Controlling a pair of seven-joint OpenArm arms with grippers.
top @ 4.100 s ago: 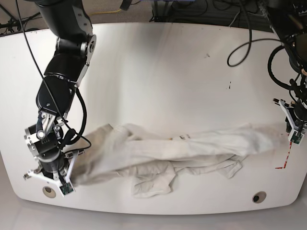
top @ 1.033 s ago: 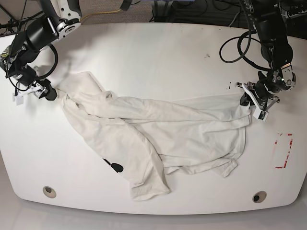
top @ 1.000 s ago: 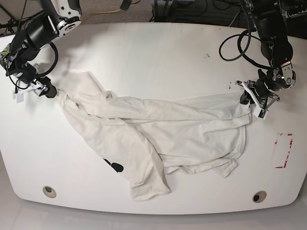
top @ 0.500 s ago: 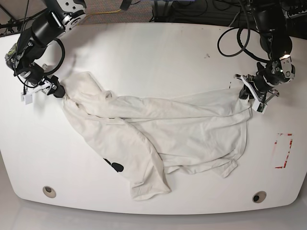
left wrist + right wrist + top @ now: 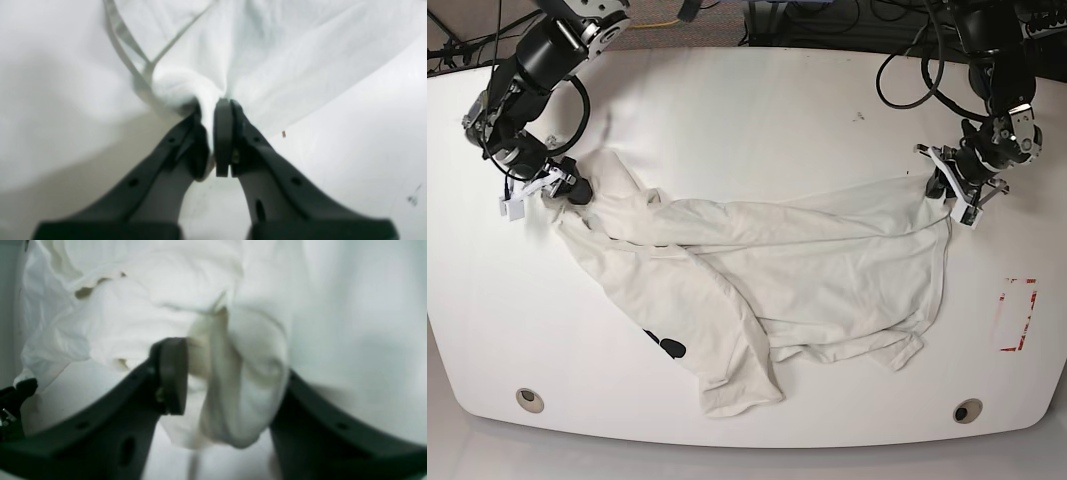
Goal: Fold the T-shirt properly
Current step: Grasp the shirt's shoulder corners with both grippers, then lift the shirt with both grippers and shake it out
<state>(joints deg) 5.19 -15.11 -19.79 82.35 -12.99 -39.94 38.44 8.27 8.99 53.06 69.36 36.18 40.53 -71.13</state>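
The left gripper has its dark jaws pressed together on a bunched fold of the T-shirt, which spreads beyond them over the white table.

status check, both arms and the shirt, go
Left gripper shut on T-shirt edge. Right gripper around a bunched fold, fingers not fully shut. Shirt crumpled, unfolded, stretched between both arms. Nothing in the way.
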